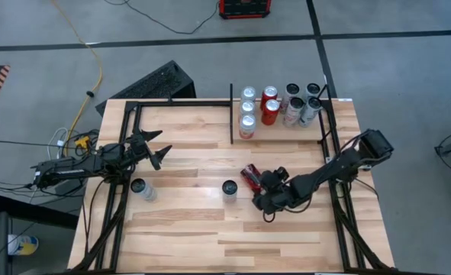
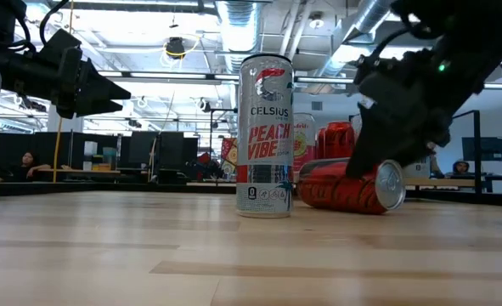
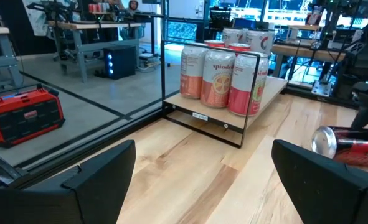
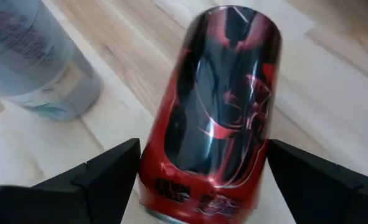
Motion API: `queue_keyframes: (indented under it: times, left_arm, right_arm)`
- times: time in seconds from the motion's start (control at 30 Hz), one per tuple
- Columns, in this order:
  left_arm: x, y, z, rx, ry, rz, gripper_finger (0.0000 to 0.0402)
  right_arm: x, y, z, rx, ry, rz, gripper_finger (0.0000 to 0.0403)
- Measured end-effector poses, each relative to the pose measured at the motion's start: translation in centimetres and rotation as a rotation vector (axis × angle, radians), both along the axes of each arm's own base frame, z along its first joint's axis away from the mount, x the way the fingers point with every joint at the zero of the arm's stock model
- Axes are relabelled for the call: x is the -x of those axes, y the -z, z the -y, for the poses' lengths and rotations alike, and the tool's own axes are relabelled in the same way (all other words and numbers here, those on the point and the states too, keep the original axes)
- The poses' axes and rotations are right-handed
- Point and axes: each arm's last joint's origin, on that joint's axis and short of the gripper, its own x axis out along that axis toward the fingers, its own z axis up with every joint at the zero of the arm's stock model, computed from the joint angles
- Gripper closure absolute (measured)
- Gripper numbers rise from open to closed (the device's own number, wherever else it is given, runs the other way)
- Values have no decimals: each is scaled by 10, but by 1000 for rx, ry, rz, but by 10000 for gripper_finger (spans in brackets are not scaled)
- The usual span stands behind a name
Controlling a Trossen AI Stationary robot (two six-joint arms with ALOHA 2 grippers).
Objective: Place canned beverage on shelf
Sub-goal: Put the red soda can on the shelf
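A light wooden surface [image 1: 210, 221] is seen from above, framed by thin black rails. At its far edge, to the right of a short black divider bar [image 1: 231, 114], the shelf [image 1: 278, 131] is filled with a cluster of upright cans [image 1: 278, 107], some pink and red, some silver.

The red can [image 1: 250, 176] is seen lying on its side near the middle of the surface, well apart from the shelf. In the low view it rests flat on the wood with its silver end [image 2: 390, 185] turned toward the right. The right gripper [image 1: 265, 186] is lowered over this can. In its wrist view its two dark fingers [image 4: 99, 174] are spread wide, one on each side of the can's body, with a gap visible on both sides, so the can is straddled but not clenched.

An upright Celsius can [image 2: 265, 136] is placed just beside the fallen one, toward the left arm. Another upright can [image 1: 142, 188] is set near the left edge of the surface.

The left gripper [image 1: 161, 150] is held above the left part of the surface, its fingers [image 3: 90, 180] parted and nothing between them. It is pointed toward the shelf.
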Motion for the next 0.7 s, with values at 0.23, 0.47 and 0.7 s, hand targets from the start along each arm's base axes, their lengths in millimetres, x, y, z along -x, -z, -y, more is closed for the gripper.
queue_keyframes:
  times: [0.23, 0.47, 0.7]
  left_arm:
    - [0, 0, 0, 0, 0, 0, 40]
    - [0, 0, 0, 0, 0, 0, 40]
    - [0, 0, 0, 0, 1, 0, 40]
  right_arm:
    - [-5, 27, 9, -39, 73, -89, 31]
    - [-8, 29, 12, -61, 75, -102, 34]
    - [-9, 15, 13, 10, -23, -116, 67]
